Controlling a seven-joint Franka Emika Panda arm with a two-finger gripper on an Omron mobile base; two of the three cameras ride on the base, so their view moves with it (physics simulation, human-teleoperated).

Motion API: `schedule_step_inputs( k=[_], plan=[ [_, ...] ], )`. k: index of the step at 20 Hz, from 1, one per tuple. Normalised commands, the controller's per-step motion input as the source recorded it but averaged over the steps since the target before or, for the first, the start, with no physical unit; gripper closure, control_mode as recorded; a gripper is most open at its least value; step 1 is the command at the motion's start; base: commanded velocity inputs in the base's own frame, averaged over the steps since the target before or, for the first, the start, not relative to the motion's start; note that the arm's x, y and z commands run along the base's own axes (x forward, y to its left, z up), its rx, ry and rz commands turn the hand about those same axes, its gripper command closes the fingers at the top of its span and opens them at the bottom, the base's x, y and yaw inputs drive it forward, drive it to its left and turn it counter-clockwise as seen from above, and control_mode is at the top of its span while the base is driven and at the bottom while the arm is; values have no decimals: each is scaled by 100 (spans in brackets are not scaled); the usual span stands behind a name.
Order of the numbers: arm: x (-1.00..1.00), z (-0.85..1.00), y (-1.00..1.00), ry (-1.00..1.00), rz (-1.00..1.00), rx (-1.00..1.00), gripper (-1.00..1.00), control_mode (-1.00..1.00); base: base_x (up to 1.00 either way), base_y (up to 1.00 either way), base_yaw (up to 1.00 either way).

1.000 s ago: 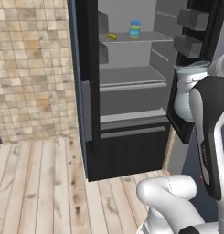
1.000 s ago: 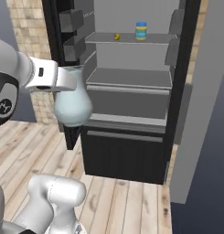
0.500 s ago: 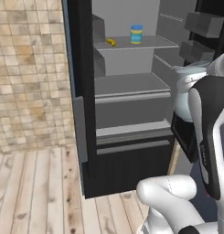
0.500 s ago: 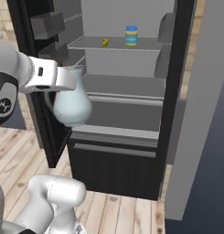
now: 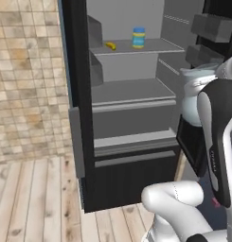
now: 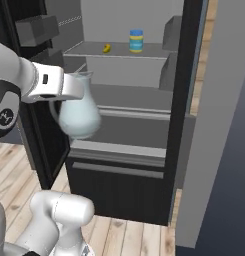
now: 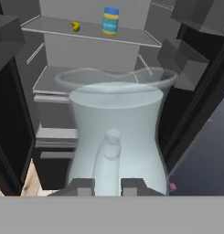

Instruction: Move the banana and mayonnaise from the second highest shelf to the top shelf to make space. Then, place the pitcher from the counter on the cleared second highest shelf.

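Standing upright, pitcher [image 6: 79, 112] (handle toward gripper [image 7: 108, 185]).

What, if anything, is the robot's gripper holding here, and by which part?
The gripper holds the glass pitcher, shut on its side handle, upright in front of the open fridge.

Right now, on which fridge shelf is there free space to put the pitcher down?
The second highest shelf is bare from wall to wall. The top shelf holds the banana and mayonnaise.
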Motion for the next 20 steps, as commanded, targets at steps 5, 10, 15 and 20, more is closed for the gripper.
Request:
schedule_step_inputs(
  k=[5,10,15,20],
  plan=[
    [0,0,0,0,0,0,100,100,58,0,0],
    [0,0,0,0,0,0,100,100,66,0,-1],
    [0,0,0,0,0,0,100,100,68,0,0],
    [0,0,0,0,0,0,100,100,59,0,0]
  ],
)
